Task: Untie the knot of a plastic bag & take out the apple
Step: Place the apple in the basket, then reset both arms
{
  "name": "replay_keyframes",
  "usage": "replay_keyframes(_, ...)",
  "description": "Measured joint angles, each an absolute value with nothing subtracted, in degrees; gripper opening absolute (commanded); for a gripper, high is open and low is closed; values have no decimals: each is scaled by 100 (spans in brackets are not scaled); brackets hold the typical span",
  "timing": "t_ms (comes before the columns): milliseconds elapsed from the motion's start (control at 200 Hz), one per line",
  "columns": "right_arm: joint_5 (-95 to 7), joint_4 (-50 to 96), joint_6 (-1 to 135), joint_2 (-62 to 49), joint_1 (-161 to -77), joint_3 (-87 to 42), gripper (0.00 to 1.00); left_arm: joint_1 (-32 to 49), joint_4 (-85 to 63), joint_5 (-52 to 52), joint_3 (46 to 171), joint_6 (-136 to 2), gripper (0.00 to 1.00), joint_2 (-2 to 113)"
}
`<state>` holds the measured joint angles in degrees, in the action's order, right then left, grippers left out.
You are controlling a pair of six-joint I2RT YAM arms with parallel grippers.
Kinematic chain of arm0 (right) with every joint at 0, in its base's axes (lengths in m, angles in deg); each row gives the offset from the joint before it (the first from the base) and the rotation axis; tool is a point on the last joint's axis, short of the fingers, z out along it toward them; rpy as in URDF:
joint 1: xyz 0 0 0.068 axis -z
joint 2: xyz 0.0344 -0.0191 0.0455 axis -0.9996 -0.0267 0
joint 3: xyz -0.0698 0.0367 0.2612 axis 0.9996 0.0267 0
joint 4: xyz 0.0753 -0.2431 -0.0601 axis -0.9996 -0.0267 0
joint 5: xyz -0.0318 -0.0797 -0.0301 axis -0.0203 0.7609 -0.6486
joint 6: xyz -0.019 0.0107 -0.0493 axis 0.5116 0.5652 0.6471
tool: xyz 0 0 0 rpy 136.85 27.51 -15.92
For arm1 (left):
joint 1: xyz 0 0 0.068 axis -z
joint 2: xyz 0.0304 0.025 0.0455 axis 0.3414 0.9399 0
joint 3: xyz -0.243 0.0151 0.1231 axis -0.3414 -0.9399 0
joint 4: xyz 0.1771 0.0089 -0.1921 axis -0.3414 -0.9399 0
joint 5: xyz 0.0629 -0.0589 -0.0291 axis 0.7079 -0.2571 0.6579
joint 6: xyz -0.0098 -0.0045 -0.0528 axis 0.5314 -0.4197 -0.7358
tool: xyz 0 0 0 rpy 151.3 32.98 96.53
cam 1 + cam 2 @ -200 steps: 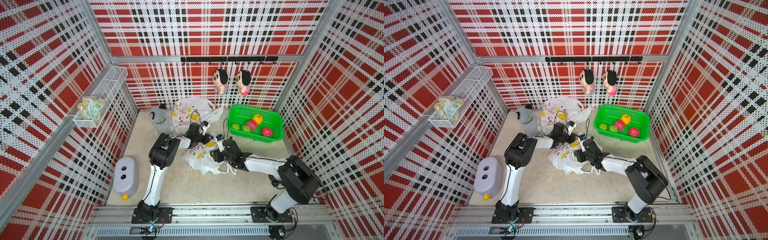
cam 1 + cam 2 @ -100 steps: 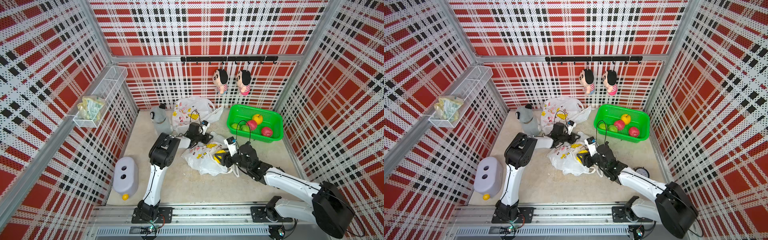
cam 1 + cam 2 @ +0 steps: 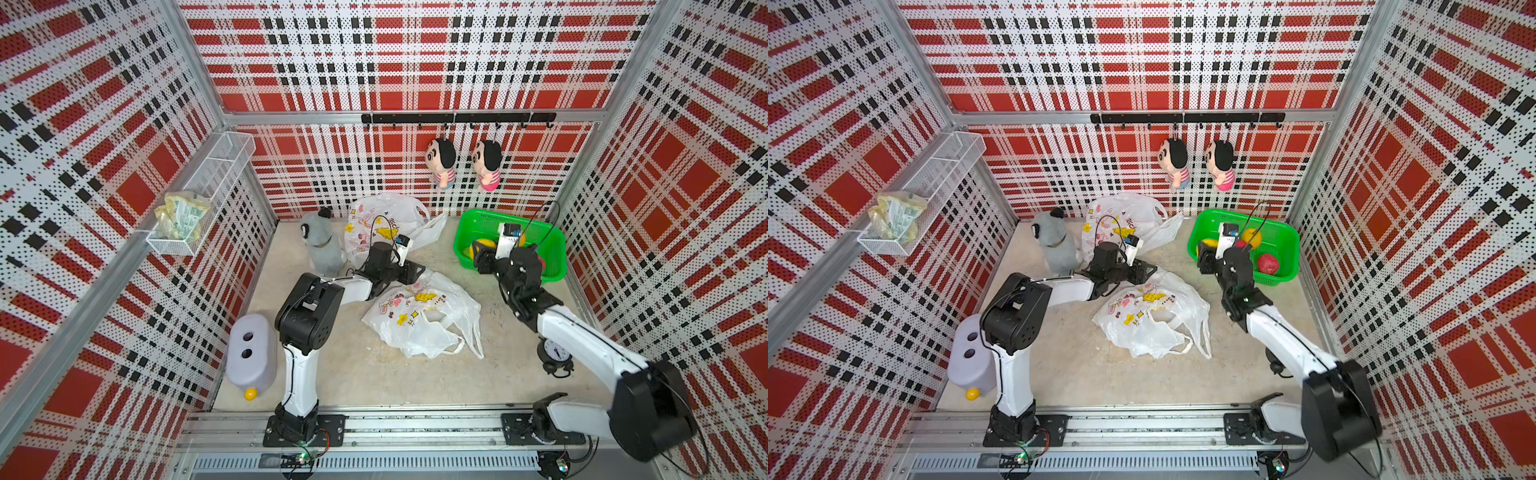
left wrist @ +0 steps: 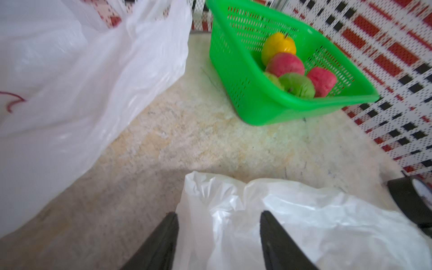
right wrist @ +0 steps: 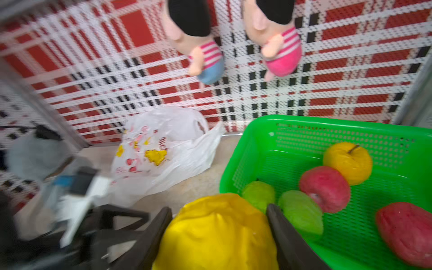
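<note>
Fingers of right gripper (image 5: 219,209): dark, smooth, tapering wedges pressed against both sides of the yellow apple (image 5: 217,236), pinching it.
Fingers of left gripper (image 4: 218,214): the same dark wedges, spread wide, with a loose fold of the plastic bag (image 3: 424,320) lying between them and nothing clamped.
Yellow apple: rounded, matte, slightly lumpy skin. It is out of the bag and sits over the left end rim of the green basket (image 5: 292,138).
Plastic bag: thin, translucent white film with cartoon prints, crumpled and slack. Its handle loops lie loose on the floor (image 4: 210,140), at the bag's front right side.
Green basket: glossy rectangular plastic with perforated lattice walls and a flared rim.
Fruits (image 5: 325,187): two red, two green and one yellow with a stem, all rough-skinned, lying inside the basket.
Second bag (image 3: 386,216): the same printed film, puffed up, just beside the basket's left end at the back wall.
Floor: mottled beige, stone-like.
</note>
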<state>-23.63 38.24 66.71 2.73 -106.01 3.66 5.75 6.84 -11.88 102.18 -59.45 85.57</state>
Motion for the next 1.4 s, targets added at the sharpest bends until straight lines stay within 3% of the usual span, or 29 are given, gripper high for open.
replay_keyframes(70, -2341, 3804, 6675, -457, -10356, -111, 61, 545, 859, -1051, 9967, -5973, 85, 8152)
replay_keyframes(85, -2341, 3784, 6677, -603, -10306, -220, 61, 532, 900, -1022, 9897, -5993, 100, 8058)
replay_keyframes(200, -2404, 3607, 6688, -1683, -10020, -1107, 80, 361, 1169, -777, 9346, -6093, 98, 7473)
replay_keyframes(235, -2420, 3478, 6688, -1969, -9950, -1385, 99, 274, 1263, -723, 9128, -6122, 98, 7293)
replay_keyframes(406, -2382, 3127, 6789, -2255, -9825, -1674, 100, -260, 1879, -196, 7600, -6406, 98, 6039)
replay_keyframes(531, -2411, 3107, 6863, -1598, -9828, -970, 100, -426, 2201, 781, 6503, -6520, 98, 4872)
replay_keyframes(736, -2531, 3435, 7095, 971, -9843, 1292, 100, -740, 2406, 2578, 4977, -6738, 98, 3156)
replay_keyframes(882, -2337, 3544, 7246, 1989, -9843, 2289, 100, -832, 2483, 3764, 4413, -6826, 98, 2225)
replay_keyframes(1202, -1849, 4171, 7449, 1852, -9843, 3257, 100, -782, 2979, 4702, 4413, -6249, 98, 2752)
replay_keyframes(1298, -1703, 5566, 7764, 1401, -9841, 3616, 100, -1075, 4375, 4261, 3926, -5914, 98, 3420)
replay_keyframes(1398, -1650, 7439, 8216, 409, -9843, 4315, 100, -2052, 5844, 3413, 3596, -6056, 98, 4607)
